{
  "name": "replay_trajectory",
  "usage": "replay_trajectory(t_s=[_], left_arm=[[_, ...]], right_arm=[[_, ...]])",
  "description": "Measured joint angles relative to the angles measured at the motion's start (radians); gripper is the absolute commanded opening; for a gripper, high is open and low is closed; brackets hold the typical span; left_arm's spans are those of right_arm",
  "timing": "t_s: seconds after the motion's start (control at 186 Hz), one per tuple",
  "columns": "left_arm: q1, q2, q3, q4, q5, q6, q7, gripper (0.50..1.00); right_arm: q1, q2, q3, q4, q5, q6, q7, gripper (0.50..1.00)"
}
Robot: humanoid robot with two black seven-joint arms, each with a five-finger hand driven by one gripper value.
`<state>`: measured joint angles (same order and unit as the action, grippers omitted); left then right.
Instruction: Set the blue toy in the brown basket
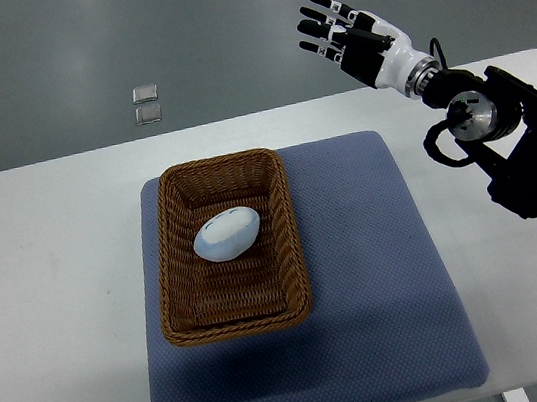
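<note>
- The toy (226, 235) lay inside the basket (238, 319), a little far of its middle, resting on the woven floor and clear of all four walls
- It was a pale blue, egg-shaped thing with a faint dark curved line along its top
- Its long axis ran left to right, tilted so the right end sat slightly farther away; the right end looked a shade narrower
- It looked light and smooth; whether it was soft or hard could not be told, and a rounded body like that would likely roll or slip under a loose pinch
- The best hold seemed to be across its short width, fingers on the near and far flanks
- The basket stood on the left half of a blue mat (381, 275) on the table (50, 294)
- The right hand (342, 30) hung far right, beyond the table's edge, fingers spread and holding nothing
- The left arm was not in sight
- Judged by this, the placing looked done
</note>
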<state>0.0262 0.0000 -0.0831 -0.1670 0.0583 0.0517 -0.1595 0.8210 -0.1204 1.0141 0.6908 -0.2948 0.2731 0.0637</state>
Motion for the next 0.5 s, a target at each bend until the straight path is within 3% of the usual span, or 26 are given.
replay_trajectory(t_s=[0.118, 0.5], left_arm=[[0.000, 0.000, 0.000, 0.000, 0.000, 0.000, 0.000, 1.000], [0.000, 0.000, 0.000, 0.000, 0.000, 0.000, -0.001, 1.000]], right_arm=[[-0.053, 0.005, 0.001, -0.022, 0.048, 0.000, 0.062, 0.911], [-0.120, 0.061, 0.002, -0.039, 0.062, 0.002, 0.110, 0.911]])
